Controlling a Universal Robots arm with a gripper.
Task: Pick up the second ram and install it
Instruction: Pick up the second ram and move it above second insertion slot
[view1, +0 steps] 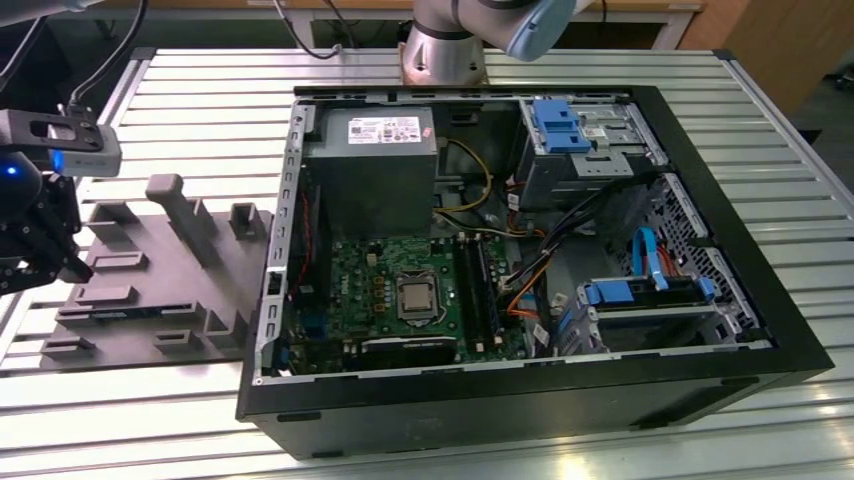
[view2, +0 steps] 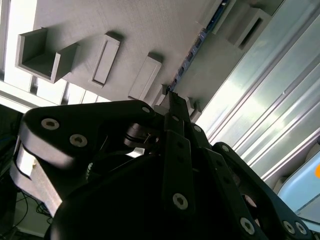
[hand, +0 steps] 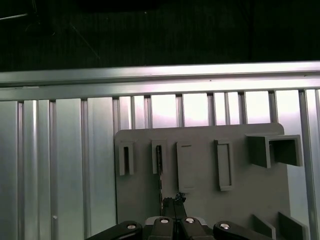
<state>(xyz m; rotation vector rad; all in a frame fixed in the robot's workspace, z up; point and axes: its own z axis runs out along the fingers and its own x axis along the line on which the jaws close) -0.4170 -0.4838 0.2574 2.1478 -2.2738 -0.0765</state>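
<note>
The second ram (hand: 159, 175) is a thin dark strip seen edge-on, standing in a slot of the grey fixture plate (hand: 200, 205). In the second wrist view it (view2: 197, 42) runs from a slot block down to my fingertips. My gripper (view2: 171, 97) has its fingers drawn together, and its tip (hand: 175, 199) hovers above the plate, short of the strip. In the exterior view the gripper (view1: 60, 268) hangs over the fixture plate (view1: 147, 300) at the exterior view's left. The green motherboard (view1: 387, 285) with its long black slots (view1: 477, 285) lies inside the open case.
The open black computer case (view1: 534, 400) takes the middle of the slatted metal table (view1: 187, 120), with a grey power supply (view1: 367, 165), blue drive brackets (view1: 561, 125) and orange and blue cables (view1: 534, 290). Upright blocks (view1: 180, 215) rise from the fixture plate. The arm's base (view1: 447, 50) stands behind the case.
</note>
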